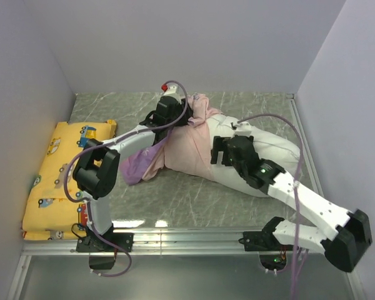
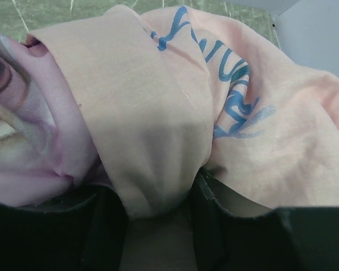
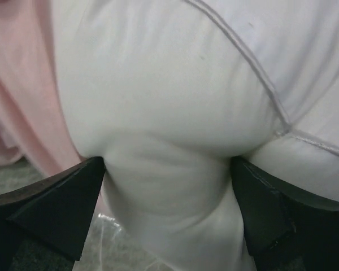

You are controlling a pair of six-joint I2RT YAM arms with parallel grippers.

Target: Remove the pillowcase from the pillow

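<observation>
The left gripper (image 2: 158, 226) is partly open around a fold of the pillowcase (image 1: 184, 147). In its wrist view, peach-pink cloth with blue lettering bulges up from between the two dark fingers (image 2: 101, 231) at the bottom of the frame. In the top view this gripper sits at upper centre, on the far edge of the bunched cover.

The right gripper (image 3: 169, 214) is open, just starting to close on the pillow (image 1: 272, 147). In its wrist view, white fabric with a piped seam swells above the black fingertips (image 3: 51, 209), and pink cloth shows along the left edge. In the top view it sits just right of centre, at the boundary where the pink cover ends and the bare white begins.

The pillow lies on the table (image 1: 175, 206) with its long axis running across the frame, from the centre out to the right wall. Its right half is exposed. Its left end is inside the pillowcase, whose loose purple-pink cloth trails toward lower left.

The cover therefore lies to the left of the right gripper, and the bare pillow lies to the right of the left one. My judgement is that the two grippers need to part along that axis. The left arm is nearer the cover and would draw it toward the left of the frame. The right arm would anchor the pillow or pull it rightward.

The yellow cushion (image 1: 56, 175) lies well apart at the left wall, in the general direction of that pull.
</observation>
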